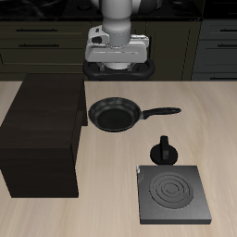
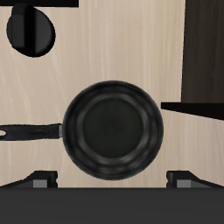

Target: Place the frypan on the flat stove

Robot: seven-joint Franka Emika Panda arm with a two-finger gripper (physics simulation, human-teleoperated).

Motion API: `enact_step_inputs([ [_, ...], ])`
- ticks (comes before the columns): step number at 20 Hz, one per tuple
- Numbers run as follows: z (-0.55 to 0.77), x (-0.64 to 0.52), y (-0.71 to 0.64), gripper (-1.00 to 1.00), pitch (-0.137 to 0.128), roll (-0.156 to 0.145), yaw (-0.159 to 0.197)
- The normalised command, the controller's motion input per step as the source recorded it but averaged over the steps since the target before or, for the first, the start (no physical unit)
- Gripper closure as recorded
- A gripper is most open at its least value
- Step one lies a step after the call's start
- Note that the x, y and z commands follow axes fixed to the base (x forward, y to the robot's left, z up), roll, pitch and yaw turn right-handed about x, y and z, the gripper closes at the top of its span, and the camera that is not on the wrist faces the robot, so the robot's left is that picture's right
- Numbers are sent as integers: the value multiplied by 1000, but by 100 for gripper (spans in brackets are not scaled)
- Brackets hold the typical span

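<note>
Both views: frypan (image 1: pixel 115 115); stove (image 1: pixel 171 193) edge-only in wrist view.

The frypan (image 1: pixel 115 115) lies beside the cabinet (image 1: pixel 42 134); the flat stove (image 1: pixel 172 193) sits nearer the table's front edge.

The frypan (image 1: pixel 115 114) was a round, shallow black pan sitting flat and empty, its long straight handle pointing sideways. It sat well back from the flat stove (image 1: pixel 172 193), not touching it. That stove was a thin dark grey square slab with pale rings, lying flat.
</note>
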Motion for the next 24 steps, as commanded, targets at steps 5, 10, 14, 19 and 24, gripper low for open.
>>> enact_step_inputs([
  [5,-288,3,196,-100,11,13,5],
  [10,-432,8,206,-100,44,15,-14],
  [14,-274,-14,84,-100,-4,-5,21],
  [19,-377,-12,104,-100,26,3,-8],
  [24,-295,-67,111,-100,18,0,10],
])
